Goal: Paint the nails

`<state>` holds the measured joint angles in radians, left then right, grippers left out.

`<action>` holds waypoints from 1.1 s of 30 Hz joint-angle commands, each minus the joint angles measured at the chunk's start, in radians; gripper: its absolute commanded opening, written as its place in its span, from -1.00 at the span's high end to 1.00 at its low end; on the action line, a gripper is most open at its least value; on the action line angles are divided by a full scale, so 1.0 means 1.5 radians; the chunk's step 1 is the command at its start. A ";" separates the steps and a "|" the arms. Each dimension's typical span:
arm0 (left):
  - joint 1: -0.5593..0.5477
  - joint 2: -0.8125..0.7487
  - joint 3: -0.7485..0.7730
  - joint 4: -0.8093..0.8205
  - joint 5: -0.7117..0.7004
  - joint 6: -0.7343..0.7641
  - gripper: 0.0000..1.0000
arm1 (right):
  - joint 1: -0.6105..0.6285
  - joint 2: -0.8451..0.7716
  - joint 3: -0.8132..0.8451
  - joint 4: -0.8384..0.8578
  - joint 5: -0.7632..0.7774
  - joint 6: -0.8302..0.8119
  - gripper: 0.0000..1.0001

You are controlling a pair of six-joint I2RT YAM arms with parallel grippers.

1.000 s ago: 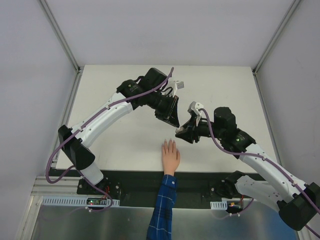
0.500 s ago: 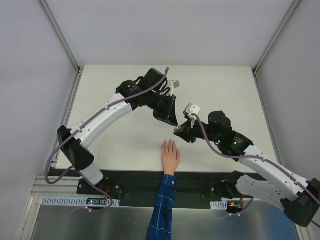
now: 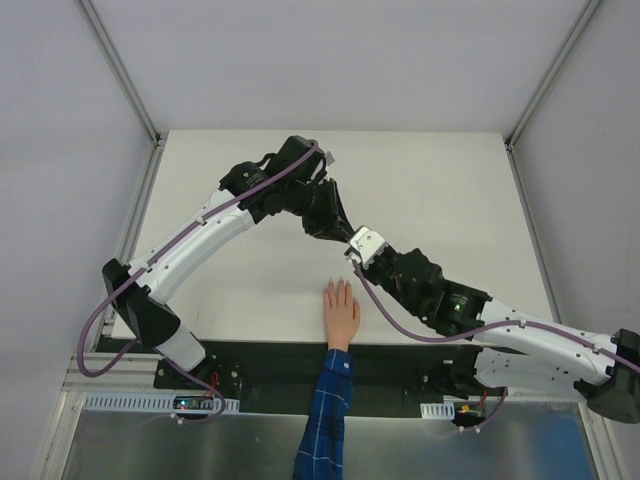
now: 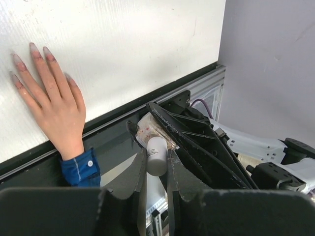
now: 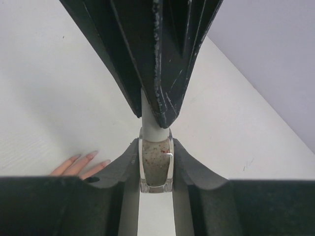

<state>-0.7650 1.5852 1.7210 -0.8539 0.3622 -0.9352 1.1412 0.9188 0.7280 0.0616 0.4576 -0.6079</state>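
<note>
Reference landmark: the mannequin hand (image 3: 341,312); we give all positions below relative to it.

1. We see the hand lying palm down on the white desk (image 3: 450,190), its fingers slightly spread and pointing away from the arm bases; a blue plaid sleeve (image 3: 325,420) runs back from its wrist.

2. The nails (image 4: 33,48) sit at the tips of the fingers, low against the desk; in the left wrist view they show a dull pink-purple tint; in the top view they are too small for us to judge.

3. The left tool (image 4: 157,160) is narrow; its two black fingers are clamped on the white cap (image 4: 155,147).

4. The right tool (image 5: 156,145) is likewise narrow; its fingers are closed on the glass body of the polish bottle (image 5: 156,169); the glass is clear, with reddish specks inside.

5. The cap meets the neck of the bottle; we cannot tell whether it is tight or loosened.

6. Both tools meet nose to nose just beyond the fingertips of the hand; the bottle is held between them, apart from the hand and touching no finger.

7. The left arm (image 3: 200,235) reaches in from the left of the hand; the right arm (image 3: 520,330) reaches in from its right; neither arm touches the hand.
</note>
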 commanded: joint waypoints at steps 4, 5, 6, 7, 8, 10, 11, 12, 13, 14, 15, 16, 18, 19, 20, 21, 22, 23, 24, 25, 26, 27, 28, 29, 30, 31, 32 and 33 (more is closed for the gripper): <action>0.013 -0.062 0.000 0.011 -0.055 -0.068 0.66 | -0.020 -0.027 0.046 -0.015 -0.071 0.017 1.00; 0.016 -0.082 -0.016 0.019 -0.063 -0.056 0.31 | -0.031 -0.029 0.048 -0.023 -0.083 0.022 1.00; 0.020 -0.096 -0.030 0.035 -0.065 -0.041 0.19 | -0.041 -0.034 0.047 -0.025 -0.099 0.041 1.00; 0.031 -0.115 -0.050 0.083 -0.065 -0.008 0.06 | -0.052 -0.043 0.048 -0.030 -0.144 0.050 0.99; 0.038 -0.149 -0.093 0.109 -0.063 0.011 -0.28 | -0.078 -0.048 0.047 -0.037 -0.169 0.062 1.00; 0.056 -0.180 -0.137 0.192 -0.047 0.075 -0.53 | -0.111 -0.057 0.048 -0.038 -0.262 0.101 1.00; 0.059 -0.206 -0.174 0.214 -0.030 0.096 -0.73 | -0.149 -0.057 0.048 -0.062 -0.299 0.119 1.00; 0.061 -0.217 -0.192 0.249 -0.015 0.148 -0.80 | -0.170 -0.057 0.057 -0.067 -0.349 0.135 0.99; 0.061 -0.226 -0.210 0.281 0.004 0.175 -0.85 | -0.193 -0.054 0.061 -0.072 -0.444 0.170 1.00; 0.061 -0.245 -0.248 0.346 0.025 0.197 -0.89 | -0.229 -0.052 0.064 -0.075 -0.488 0.184 1.00; 0.060 -0.255 -0.270 0.382 0.070 0.232 -0.96 | -0.244 -0.051 0.072 -0.076 -0.530 0.199 0.99; 0.060 -0.265 -0.293 0.423 0.107 0.252 -0.97 | -0.258 -0.046 0.077 -0.076 -0.602 0.231 0.99; 0.061 -0.292 -0.353 0.550 0.220 0.297 -0.98 | -0.295 -0.040 0.090 -0.076 -0.676 0.267 0.99; 0.059 -0.300 -0.371 0.596 0.257 0.309 -0.97 | -0.307 -0.031 0.105 -0.075 -0.753 0.284 1.00; 0.059 -0.313 -0.406 0.671 0.290 0.319 -0.96 | -0.330 -0.025 0.113 -0.072 -0.792 0.321 1.00; 0.059 -0.319 -0.421 0.709 0.320 0.334 -0.94 | -0.338 -0.019 0.120 -0.068 -0.829 0.340 0.99; 0.059 -0.324 -0.435 0.741 0.346 0.337 -0.79 | -0.345 -0.010 0.131 -0.062 -0.894 0.357 1.00; 0.059 -0.329 -0.456 0.766 0.359 0.343 -0.73 | -0.351 -0.009 0.133 -0.048 -0.916 0.387 0.99; 0.059 -0.330 -0.462 0.810 0.368 0.347 -0.68 | -0.350 -0.010 0.134 -0.044 -0.957 0.399 1.00; 0.059 -0.326 -0.467 0.832 0.399 0.344 -0.59 | -0.351 -0.013 0.132 -0.006 -0.973 0.402 0.99; 0.059 -0.322 -0.467 0.856 0.416 0.340 -0.55 | -0.352 -0.016 0.129 0.004 -0.981 0.429 1.00; 0.059 -0.317 -0.467 0.901 0.431 0.322 -0.52 | -0.353 -0.024 0.130 0.008 -0.977 0.433 0.99; 0.059 -0.309 -0.467 0.928 0.461 0.311 -0.47 | -0.356 -0.030 0.131 0.011 -0.978 0.435 1.00; 0.059 -0.306 -0.469 0.949 0.471 0.299 -0.43 | -0.358 -0.032 0.134 0.014 -0.982 0.440 0.99; 0.059 -0.303 -0.471 0.999 0.475 0.274 -0.42 | -0.358 -0.037 0.137 0.017 -0.989 0.445 1.00; 0.058 -0.298 -0.480 1.024 0.485 0.261 -0.32 | -0.358 -0.040 0.137 0.021 -0.992 0.447 1.00; 0.058 -0.294 -0.484 1.046 0.488 0.248 -0.29 | -0.358 -0.042 0.138 0.022 -0.992 0.449 0.99; 0.057 -0.293 -0.485 1.074 0.490 0.229 -0.29 | -0.359 -0.049 0.136 0.021 -0.984 0.447 0.99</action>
<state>-0.6685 1.1328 1.0100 0.4484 0.9764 -0.5121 0.6109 0.8894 0.8814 0.0017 -0.9287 0.0124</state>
